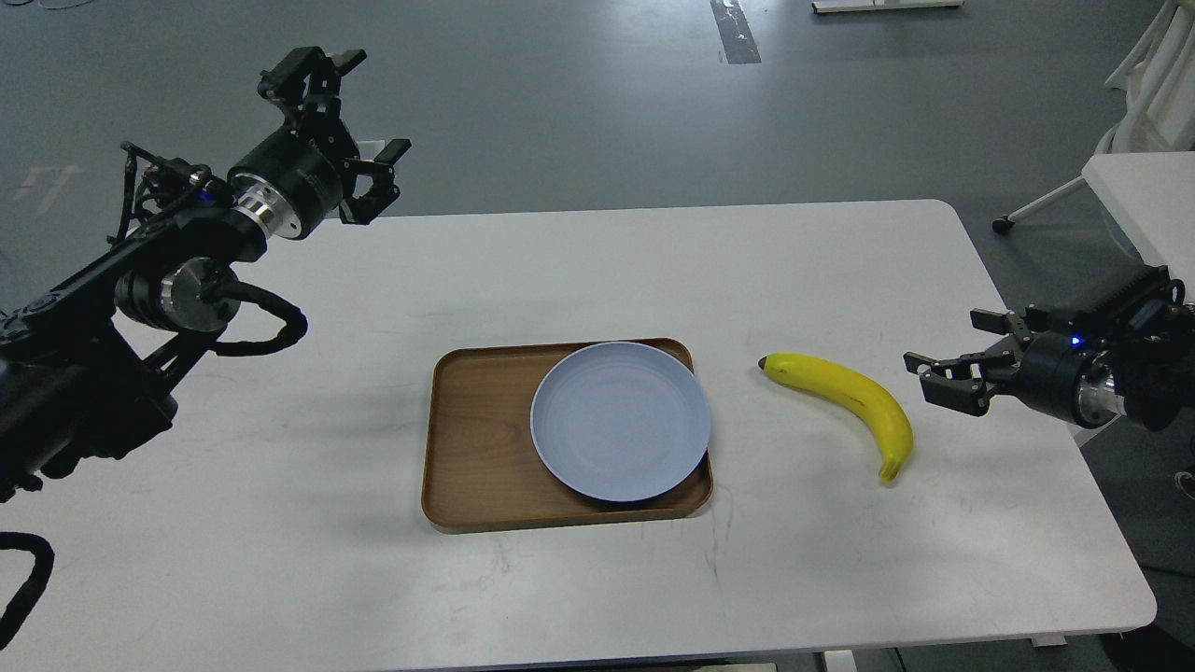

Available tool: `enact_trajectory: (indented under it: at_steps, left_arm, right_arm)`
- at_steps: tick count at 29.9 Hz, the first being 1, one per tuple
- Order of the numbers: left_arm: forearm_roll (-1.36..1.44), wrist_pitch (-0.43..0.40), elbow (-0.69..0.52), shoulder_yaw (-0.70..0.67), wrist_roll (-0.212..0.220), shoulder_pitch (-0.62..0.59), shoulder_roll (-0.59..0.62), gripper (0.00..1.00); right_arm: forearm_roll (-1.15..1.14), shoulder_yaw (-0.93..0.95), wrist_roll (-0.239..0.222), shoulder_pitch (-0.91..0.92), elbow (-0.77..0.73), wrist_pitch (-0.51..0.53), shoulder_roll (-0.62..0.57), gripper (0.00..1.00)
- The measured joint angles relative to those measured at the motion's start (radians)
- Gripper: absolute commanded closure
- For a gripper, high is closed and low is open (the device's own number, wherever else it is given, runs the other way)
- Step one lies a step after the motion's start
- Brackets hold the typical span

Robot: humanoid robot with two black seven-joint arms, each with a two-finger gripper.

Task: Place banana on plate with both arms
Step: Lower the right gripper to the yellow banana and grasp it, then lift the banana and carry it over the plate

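Observation:
The yellow banana (845, 393) lies on the white table to the right of the plate, dark tip toward the plate and stem end toward the front. The pale blue-grey plate (621, 420) sits empty on the right part of the brown tray (476, 439), overhanging its right rim a little. My right gripper (954, 359) is open and empty, just right of the banana and apart from it. My left gripper (381, 179) is open and empty, raised above the table's far left corner, well away from the plate and banana.
The white table (280, 579) ends close in front and at the right. A second white table (1144, 201) and a wheeled chair base (1036, 210) stand on the grey floor at the far right.

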Motion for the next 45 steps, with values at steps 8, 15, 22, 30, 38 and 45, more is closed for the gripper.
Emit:
enact_trajectory:
  at_steps: [8,15,22,30,38,45]
  left_arm:
    - [0.001,-0.001,0.001,0.0,-0.021,0.015,0.001,0.02]
    - [0.002,-0.001,0.001,0.0,-0.046,0.016,0.008,0.02]
    - [0.002,-0.001,0.001,0.0,-0.049,0.019,0.014,0.02]
    - [0.002,0.0,0.001,0.002,-0.049,0.024,0.022,0.02]
    - [0.002,0.002,0.001,0.002,-0.052,0.024,0.022,0.02]
    - [0.007,0.003,0.001,0.002,-0.052,0.024,0.023,0.02]
  right_arm:
    - [0.013,-0.029,0.071,-0.02,-0.162,-0.091,0.158,0.04]
    - [0.019,-0.035,0.077,-0.05,-0.226,-0.098,0.232,0.07]
    - [0.02,-0.035,0.076,-0.108,-0.242,-0.098,0.246,0.19]
    - [0.019,-0.037,0.077,-0.113,-0.247,-0.111,0.248,0.59]
    - [0.018,-0.038,0.083,-0.114,-0.274,-0.164,0.263,0.66]
    - [0.018,-0.038,0.116,-0.113,-0.275,-0.168,0.263,0.72]
